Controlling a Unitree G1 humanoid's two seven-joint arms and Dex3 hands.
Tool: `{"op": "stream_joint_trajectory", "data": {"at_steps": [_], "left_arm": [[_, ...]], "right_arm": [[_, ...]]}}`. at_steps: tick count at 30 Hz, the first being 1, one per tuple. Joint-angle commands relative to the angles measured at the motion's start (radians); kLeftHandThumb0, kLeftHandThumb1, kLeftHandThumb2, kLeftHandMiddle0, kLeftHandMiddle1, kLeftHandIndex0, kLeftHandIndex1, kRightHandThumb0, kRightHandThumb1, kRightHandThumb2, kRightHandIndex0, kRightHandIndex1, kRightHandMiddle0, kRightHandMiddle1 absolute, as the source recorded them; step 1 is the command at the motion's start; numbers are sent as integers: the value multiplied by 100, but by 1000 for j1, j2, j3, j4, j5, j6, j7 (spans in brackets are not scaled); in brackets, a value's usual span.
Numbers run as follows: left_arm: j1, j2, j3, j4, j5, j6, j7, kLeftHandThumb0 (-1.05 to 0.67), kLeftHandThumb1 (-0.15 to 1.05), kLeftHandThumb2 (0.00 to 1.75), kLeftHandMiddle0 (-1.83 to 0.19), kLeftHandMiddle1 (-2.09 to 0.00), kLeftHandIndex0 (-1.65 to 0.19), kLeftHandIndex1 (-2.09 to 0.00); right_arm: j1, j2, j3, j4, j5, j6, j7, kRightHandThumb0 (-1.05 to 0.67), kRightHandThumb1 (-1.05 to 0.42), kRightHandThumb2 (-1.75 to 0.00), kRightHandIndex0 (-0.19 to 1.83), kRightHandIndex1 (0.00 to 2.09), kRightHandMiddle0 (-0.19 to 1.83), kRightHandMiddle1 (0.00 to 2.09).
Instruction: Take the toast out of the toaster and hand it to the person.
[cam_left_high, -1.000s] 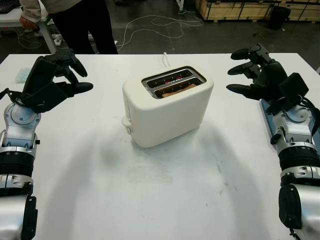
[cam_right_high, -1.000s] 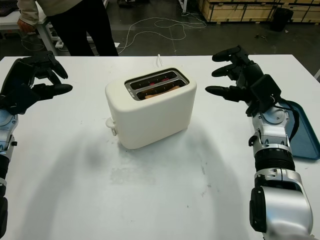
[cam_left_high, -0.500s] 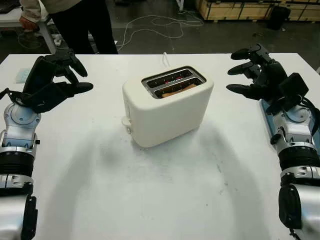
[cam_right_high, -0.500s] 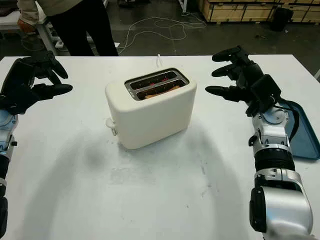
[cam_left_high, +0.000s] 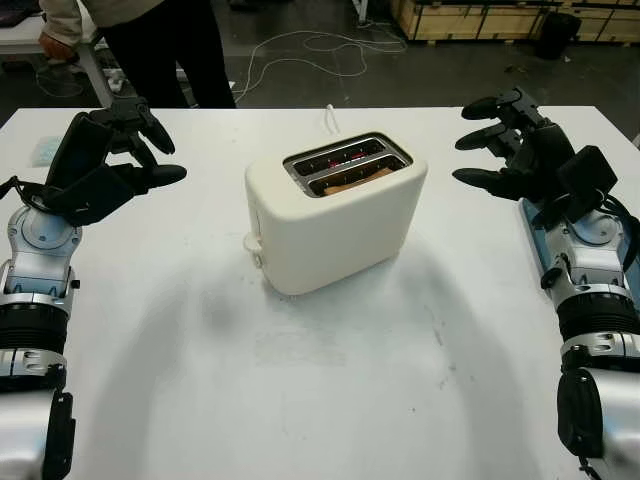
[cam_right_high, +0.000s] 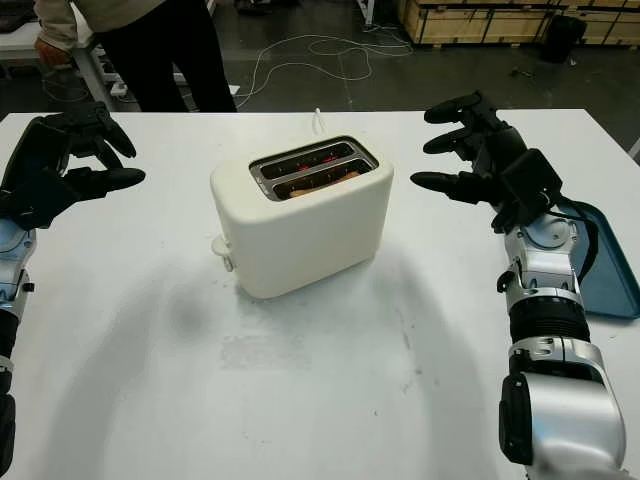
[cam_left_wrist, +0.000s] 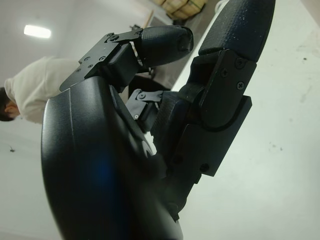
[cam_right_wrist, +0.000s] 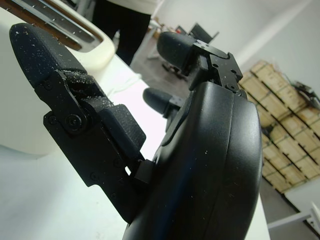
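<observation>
Left hand (cam_left_high: 120, 150) raised over the table's (cam_left_high: 330, 380) left side, holding nothing, well apart from the toaster (cam_left_high: 335, 215). Right hand (cam_left_high: 500, 145) likewise unloaded, up at the far right, above the blue tray (cam_right_high: 610, 265). Toast (cam_left_high: 352, 178) down in the nearer slot, toaster at mid-table. Person (cam_left_high: 150, 40) standing beyond the far left corner.

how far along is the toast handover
Nothing looks done yet. The toast sits low in the nearer slot of the toaster, mid-table. Neither hand holds anything: the left hand is above the table's left side, the right hand is open to the toaster's right. Left to do: reach in, pull the toast out, and pass it to the person standing beyond the table's far left edge.
</observation>
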Motion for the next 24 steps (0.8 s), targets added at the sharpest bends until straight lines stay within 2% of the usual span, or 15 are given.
{"op": "stream_joint_trajectory", "data": {"at_steps": [1, 24], "left_arm": [[2, -4, -1, -12, -5, 9, 4, -105, 84, 0, -70, -152, -64, -151], [0, -7, 1, -3, -9, -3, 4, -105, 84, 0, -71, -152, -64, -152]], "right_arm": [[7, 5, -2, -10, 4, -4, -6, -105, -60, 0, 0, 152, 6, 134], [4, 7, -5, -3, 12, -6, 2, -105, -60, 0, 0, 152, 6, 134]]}}
